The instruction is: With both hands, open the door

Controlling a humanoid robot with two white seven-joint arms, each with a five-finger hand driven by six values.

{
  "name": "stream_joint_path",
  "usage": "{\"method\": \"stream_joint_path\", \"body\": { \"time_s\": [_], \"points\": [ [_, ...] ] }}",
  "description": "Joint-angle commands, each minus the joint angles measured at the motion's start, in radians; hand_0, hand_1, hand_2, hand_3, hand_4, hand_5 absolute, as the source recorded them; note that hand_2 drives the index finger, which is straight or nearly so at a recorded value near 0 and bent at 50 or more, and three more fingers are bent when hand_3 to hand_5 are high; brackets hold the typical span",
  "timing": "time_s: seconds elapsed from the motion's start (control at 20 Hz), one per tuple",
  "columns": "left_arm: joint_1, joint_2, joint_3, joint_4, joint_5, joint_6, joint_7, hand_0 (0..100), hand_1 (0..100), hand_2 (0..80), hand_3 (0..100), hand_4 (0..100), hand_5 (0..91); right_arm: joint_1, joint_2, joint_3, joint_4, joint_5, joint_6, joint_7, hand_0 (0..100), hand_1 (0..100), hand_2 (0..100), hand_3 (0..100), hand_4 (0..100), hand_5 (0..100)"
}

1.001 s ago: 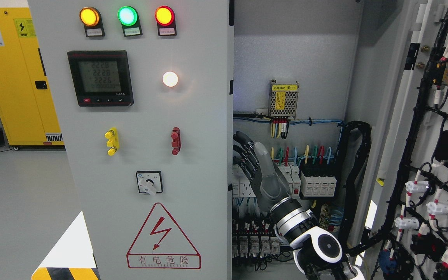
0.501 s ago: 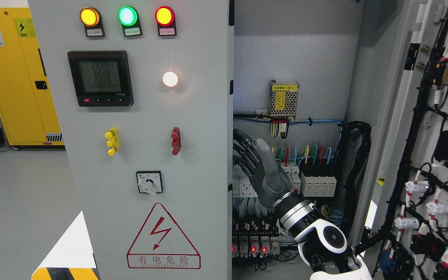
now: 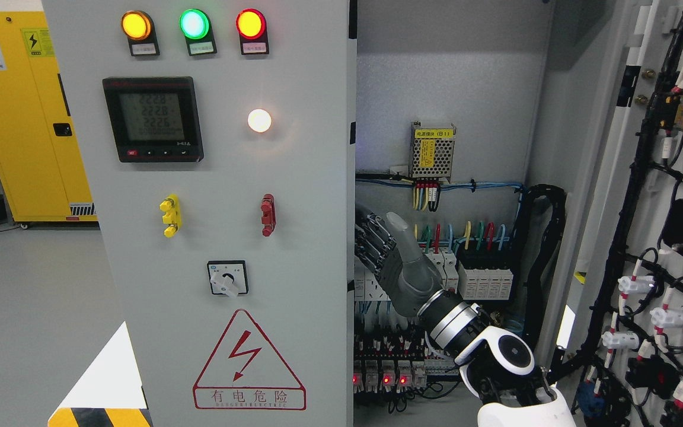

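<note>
The grey left door [image 3: 229, 178] of the electrical cabinet stands closed, carrying three lamps, a meter and a warning triangle. The right door [image 3: 673, 237] is swung wide open to the right, its wired inner face showing. My right hand [image 3: 377, 240] reaches up into the open cabinet from the lower right. Its dark fingers [image 3: 370, 243] are stretched out with their tips at the left door's inner edge, and the thumb [image 3: 404, 234] points up. I cannot tell whether the fingers touch the edge. The hand holds nothing. My left arm is out of view.
Inside the cabinet are a power supply [image 3: 432, 151], coloured-wire breakers [image 3: 484, 279], a relay row [image 3: 386, 370] with red lights and a black cable conduit [image 3: 546, 267]. A yellow cabinet [image 3: 27, 118] stands far left. Hazard striping [image 3: 101, 415] marks the floor.
My right forearm has shifted right and up, and the hand has turned slightly while its fingertips stay at the left door's edge. Red lights came on along the relay row.
</note>
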State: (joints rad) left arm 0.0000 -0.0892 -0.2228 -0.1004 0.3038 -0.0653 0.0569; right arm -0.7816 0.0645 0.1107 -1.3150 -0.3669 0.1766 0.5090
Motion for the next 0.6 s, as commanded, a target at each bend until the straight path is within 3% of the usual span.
{"method": "stream_joint_path", "body": {
  "time_s": [0.0,0.1,0.45,0.55],
  "points": [
    [0.021,-0.003,0.003,-0.001,0.0,-0.002,-0.002,0,0,0.0,1,0,0.0,-0.019,0.0,-0.034,0.037,-0.001,0.017,0.034,22,3,0,0,0,0],
    [0.021,-0.003,0.005,-0.002,0.0,-0.002,-0.002,0,0,0.0,2,0,0.0,-0.021,0.0,-0.034,0.037,-0.001,0.018,0.066,22,3,0,0,0,0],
    [0.021,-0.003,0.003,-0.004,0.0,-0.004,-0.003,0,0,0.0,2,0,0.0,-0.036,0.0,-0.035,0.063,-0.044,0.023,0.072,22,3,0,0,0,0],
    [0.021,-0.003,0.003,-0.002,0.0,-0.005,-0.003,0,0,0.0,2,0,0.0,-0.036,0.0,-0.034,0.06,-0.101,0.064,0.071,22,3,0,0,0,0]
  ]
}}
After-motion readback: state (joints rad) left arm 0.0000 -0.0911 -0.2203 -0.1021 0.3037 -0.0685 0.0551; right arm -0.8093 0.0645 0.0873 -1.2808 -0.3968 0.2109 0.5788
